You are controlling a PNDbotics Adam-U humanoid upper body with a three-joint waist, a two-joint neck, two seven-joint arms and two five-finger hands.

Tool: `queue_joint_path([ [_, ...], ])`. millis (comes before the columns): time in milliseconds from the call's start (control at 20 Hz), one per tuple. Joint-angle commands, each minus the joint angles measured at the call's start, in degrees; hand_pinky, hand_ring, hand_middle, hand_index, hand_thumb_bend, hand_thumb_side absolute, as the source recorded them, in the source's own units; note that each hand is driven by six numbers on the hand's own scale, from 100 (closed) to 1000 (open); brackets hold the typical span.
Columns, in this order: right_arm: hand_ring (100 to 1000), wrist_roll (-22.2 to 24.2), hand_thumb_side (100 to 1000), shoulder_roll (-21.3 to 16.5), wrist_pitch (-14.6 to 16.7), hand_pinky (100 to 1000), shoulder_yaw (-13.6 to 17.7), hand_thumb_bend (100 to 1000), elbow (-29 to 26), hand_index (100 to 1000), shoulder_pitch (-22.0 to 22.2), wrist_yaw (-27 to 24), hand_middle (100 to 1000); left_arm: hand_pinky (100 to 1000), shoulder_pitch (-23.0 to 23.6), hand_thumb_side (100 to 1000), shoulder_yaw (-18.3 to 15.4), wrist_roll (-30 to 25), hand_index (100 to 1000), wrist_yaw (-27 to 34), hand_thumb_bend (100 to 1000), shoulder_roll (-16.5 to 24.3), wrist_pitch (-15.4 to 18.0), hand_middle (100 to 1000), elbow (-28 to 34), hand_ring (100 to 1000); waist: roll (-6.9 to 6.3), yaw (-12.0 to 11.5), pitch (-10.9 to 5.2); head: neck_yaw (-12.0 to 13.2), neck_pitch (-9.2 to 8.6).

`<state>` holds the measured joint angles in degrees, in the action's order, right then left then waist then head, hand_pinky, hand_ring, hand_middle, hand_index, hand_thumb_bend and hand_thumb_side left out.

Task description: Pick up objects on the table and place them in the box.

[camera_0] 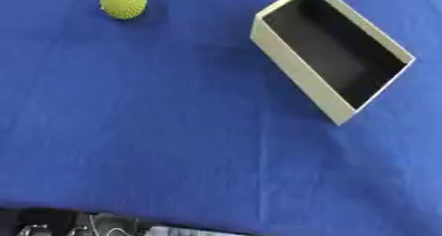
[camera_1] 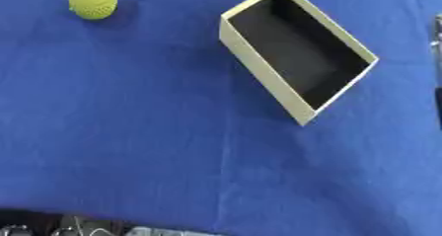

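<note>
I see a yellow-green bumpy ball (camera_1: 92, 1) at about eleven o'clock, cut by the top edge. Well apart from it, at about two o'clock, a cream rectangular box (camera_0: 298, 70) with a dark inside sits askew on the blue tablecloth (camera_0: 155, 131). Neither hand shows, so I cannot tell their fingers.

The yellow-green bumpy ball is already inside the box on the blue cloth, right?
Not quite. The yellow-green bumpy ball is not inside the box; it lies on the blue cloth to the box's left, apart from it. The left eye view shows the box's dark inside with nothing in it.
</note>
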<state>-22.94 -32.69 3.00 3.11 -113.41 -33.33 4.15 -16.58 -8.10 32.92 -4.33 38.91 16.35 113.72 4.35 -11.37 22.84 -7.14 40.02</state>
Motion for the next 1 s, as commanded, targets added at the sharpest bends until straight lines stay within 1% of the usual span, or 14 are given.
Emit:
queue_joint_path([
  [50, 816, -0.18, 940, -1.42, -0.23, 812, 0.52, 132, -1.18, 866, -0.58, 0.6, 810, 862, -0.07, 500, -0.76, -0.02, 924, -0.36, 711, 1.29, 0.39, 914, 0.87, 903, -0.2, -0.08, -1.15, -4.6, -2.7],
  [100, 816, -0.23, 941, -1.43, -0.22, 812, 0.55, 132, -1.18, 866, -0.51, 0.64, 810, 862, -0.03, 500, -0.77, -0.01, 924, -0.37, 711, 1.31, 0.42, 914, 0.87, 903, -0.18, -0.09, -1.18, -5.71, -3.23],
  [200, 816, -0.28, 940, -1.5, -0.2, 812, 0.58, 133, -1.18, 866, -0.4, 0.67, 810, 862, 0.03, 499, -0.78, 0.02, 924, -0.38, 711, 1.34, 0.47, 914, 0.87, 904, -0.21, -0.07, -1.26, -7.08, -4.01],
  [350, 812, -0.33, 939, -1.54, -0.19, 811, 0.6, 135, -1.18, 866, -0.35, 0.71, 811, 861, 0.04, 498, -0.76, 0.0, 924, -0.39, 713, 1.45, 0.58, 914, 0.87, 904, -0.37, -0.06, -1.41, -7.86, -4.58],
  [650, 812, -0.27, 938, -1.67, -0.12, 811, 0.56, 135, -1.18, 866, -0.36, 0.73, 811, 861, -0.03, 496, -0.71, -0.03, 924, -0.39, 714, 1.66, 0.81, 915, 0.87, 904, -0.59, -0.07, -1.56, -8.42, -4.89],
  [900, 812, -0.18, 939, -1.72, -0.11, 811, 0.5, 136, -1.18, 866, -0.49, 0.73, 811, 861, -0.12, 496, -0.63, -0.11, 924, -0.36, 714, 1.75, 0.84, 913, 0.87, 904, -0.61, 0.01, -1.46, -7.86, -4.91],
  [950, 812, -0.2, 938, -1.71, -0.15, 811, 0.5, 170, -1.18, 866, -0.51, 0.73, 811, 860, -0.15, 495, -0.62, -0.12, 924, -0.35, 715, 1.78, 0.82, 912, 0.87, 904, -0.62, 0.01, -1.45, -7.72, -4.8],
  [1000, 812, -0.22, 938, -1.7, -0.19, 811, 0.49, 169, -1.18, 866, -0.53, 0.73, 812, 860, -0.18, 495, -0.6, -0.12, 924, -0.34, 715, 1.8, 0.8, 912, 0.87, 904, -0.63, 0.0, -1.45, -7.62, -4.67],
])
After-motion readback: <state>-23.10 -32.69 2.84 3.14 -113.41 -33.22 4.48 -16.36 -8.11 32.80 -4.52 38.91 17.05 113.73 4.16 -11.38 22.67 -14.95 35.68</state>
